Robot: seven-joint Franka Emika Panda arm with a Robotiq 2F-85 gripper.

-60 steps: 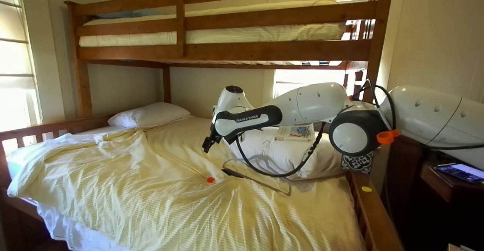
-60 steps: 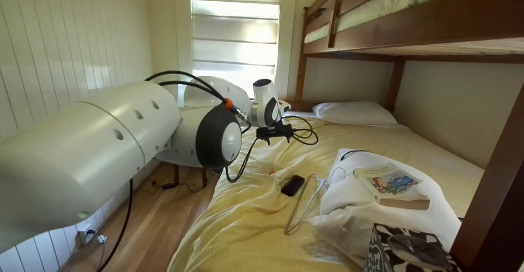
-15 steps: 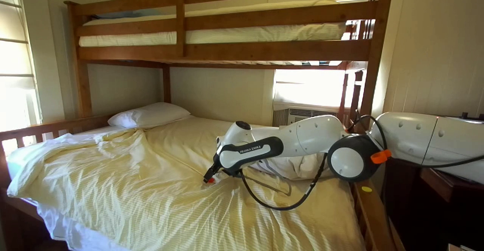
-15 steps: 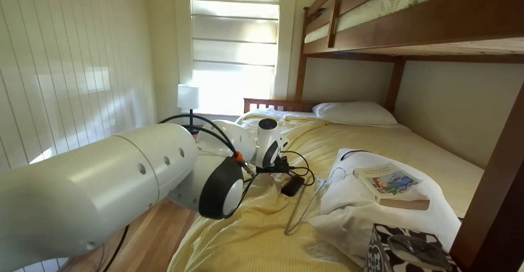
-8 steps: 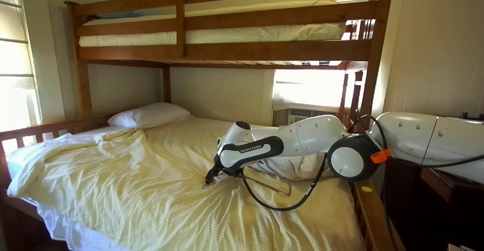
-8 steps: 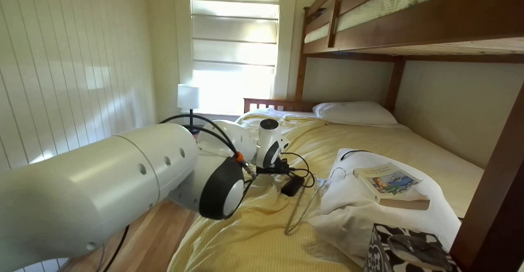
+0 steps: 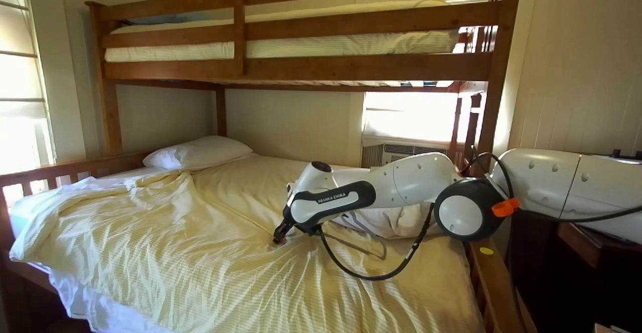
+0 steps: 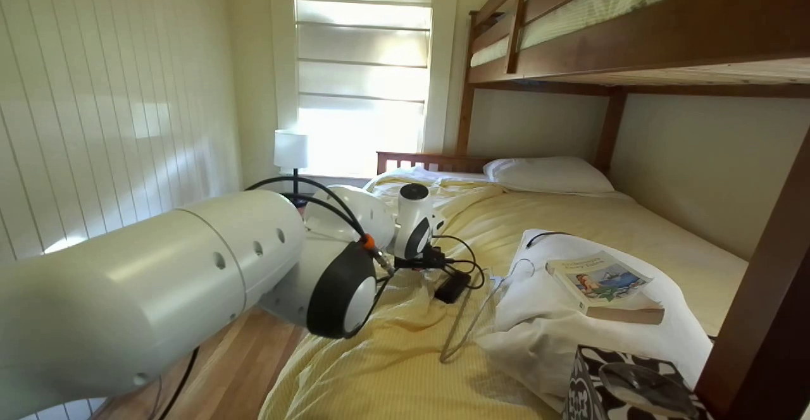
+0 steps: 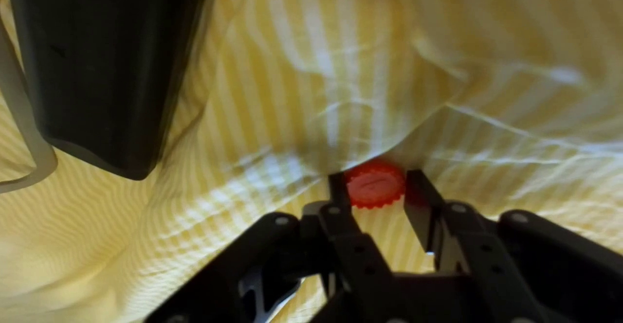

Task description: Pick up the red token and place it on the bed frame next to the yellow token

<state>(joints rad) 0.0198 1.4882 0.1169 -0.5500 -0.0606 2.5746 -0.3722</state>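
The red token (image 9: 375,185) sat at the striped surface (image 9: 272,84), clamped between the fingers (image 9: 421,191) (a black object (image 9: 104,70) lay at its ten o'clock). In an exterior view, toward three o'clock, the yellow token (image 7: 486,251) rested on the bed frame (image 7: 496,279).

- "FRANKA EMIKA": 2 words in capitals on the arm link (image 7: 332,201), in front of the white pillow (image 7: 393,222) in an exterior view.
- Book (image 8: 604,284) on the white pillow: cover title too blurred to read surely.
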